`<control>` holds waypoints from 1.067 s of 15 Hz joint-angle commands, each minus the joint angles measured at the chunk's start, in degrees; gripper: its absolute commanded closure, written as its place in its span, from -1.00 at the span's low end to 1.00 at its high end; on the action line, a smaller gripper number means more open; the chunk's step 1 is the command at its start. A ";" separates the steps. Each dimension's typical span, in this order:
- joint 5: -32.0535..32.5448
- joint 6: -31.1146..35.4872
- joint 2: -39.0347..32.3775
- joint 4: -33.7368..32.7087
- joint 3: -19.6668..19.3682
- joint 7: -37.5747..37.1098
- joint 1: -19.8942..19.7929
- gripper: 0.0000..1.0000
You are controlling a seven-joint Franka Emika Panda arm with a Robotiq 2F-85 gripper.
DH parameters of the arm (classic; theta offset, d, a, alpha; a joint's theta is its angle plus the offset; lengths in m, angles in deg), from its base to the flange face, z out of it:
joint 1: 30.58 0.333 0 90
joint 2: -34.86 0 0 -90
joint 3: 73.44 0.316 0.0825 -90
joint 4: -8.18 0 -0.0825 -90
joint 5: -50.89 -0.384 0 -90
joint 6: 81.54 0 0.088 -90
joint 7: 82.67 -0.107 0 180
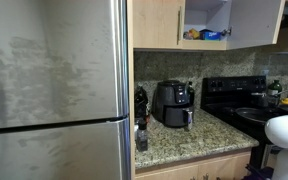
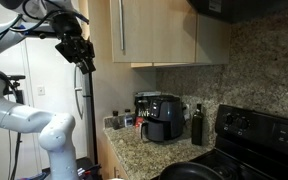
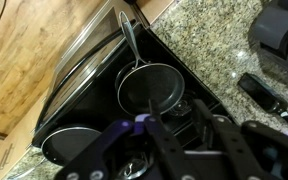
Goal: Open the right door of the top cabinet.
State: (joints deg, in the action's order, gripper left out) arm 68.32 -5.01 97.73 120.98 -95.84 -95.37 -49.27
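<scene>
The right door of the top cabinet stands swung open, white interior exposed, above the granite table beside a steel fridge. The gripper hangs apart in mid-air; its fingers are partly spread.

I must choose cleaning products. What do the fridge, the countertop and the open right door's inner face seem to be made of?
Fridge: brushed stainless steel, by its grey sheen. Countertop: polished speckled granite, likely. Right door: smooth pale-grey face, perhaps laminate over wood; not certain.
</scene>
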 commanded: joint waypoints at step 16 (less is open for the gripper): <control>-7.93 12.26 -12.80 4.92 42.15 -25.47 5.05 -1.00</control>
State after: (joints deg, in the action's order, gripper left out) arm 56.34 0.12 86.18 125.57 -56.76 -118.25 -45.24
